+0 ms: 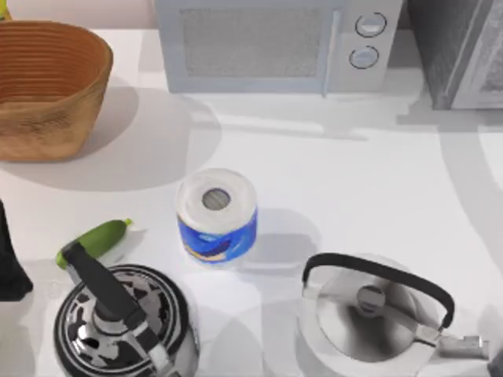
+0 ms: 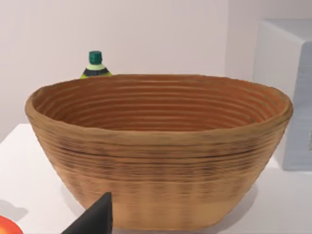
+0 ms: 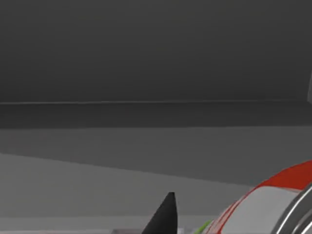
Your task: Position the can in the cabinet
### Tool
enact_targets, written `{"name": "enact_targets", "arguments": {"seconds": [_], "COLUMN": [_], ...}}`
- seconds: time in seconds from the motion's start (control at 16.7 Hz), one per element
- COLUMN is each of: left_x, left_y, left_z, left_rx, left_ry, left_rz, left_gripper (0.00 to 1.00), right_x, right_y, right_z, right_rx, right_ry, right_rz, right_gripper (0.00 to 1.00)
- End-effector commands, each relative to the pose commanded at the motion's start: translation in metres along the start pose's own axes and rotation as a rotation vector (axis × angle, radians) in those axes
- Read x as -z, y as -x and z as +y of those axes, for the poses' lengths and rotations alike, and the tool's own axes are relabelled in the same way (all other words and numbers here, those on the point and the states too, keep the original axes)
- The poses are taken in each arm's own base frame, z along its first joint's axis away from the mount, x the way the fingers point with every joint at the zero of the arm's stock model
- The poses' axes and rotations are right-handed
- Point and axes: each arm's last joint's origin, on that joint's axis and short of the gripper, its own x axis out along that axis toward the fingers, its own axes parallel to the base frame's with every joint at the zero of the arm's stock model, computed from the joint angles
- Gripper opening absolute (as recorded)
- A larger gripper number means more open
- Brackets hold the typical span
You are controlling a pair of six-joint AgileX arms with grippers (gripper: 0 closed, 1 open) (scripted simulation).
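The can, red with a silver top and a strip of green, lies close to the camera in the right wrist view. My right gripper is shut on it, and one black fingertip shows beside it. Dark grey flat surfaces spread out behind the can. The cabinet, a grey unit with a speckled panel and a lighter door, stands at the table's back right corner. My left arm is parked at the left edge; one of its fingertips points toward the wicker basket.
A pale microwave stands at the back centre and the basket at the back left. A blue-and-white paper roll is mid-table, a green vegetable left of it. Two kettles crowd the front edge.
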Motion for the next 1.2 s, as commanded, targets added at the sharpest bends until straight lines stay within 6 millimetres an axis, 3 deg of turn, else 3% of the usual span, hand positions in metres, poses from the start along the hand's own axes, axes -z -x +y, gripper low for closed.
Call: {"name": "enact_targets", "arguments": {"seconds": [0.3, 0.84, 1.2], "left_x": [0.0, 0.0, 0.0], "left_y": [0.0, 0.0, 0.0], "left_z": [0.0, 0.0, 0.0], "left_rx": [0.0, 0.0, 0.0], "left_ry": [0.0, 0.0, 0.0], "left_rz": [0.0, 0.0, 0.0], "left_gripper": [1.0, 1.0, 1.0], "right_x": [-0.013, -0.014, -0.03], "right_y": [-0.036, -0.048, -0.109], "right_z": [0.013, 0.014, 0.015], "right_rx": [-0.017, -0.012, 0.01], "right_ry": [0.007, 0.011, 0.02], "right_rz": [0.037, 0.053, 0.069], "right_gripper": [0.0, 0.0, 0.0]}}
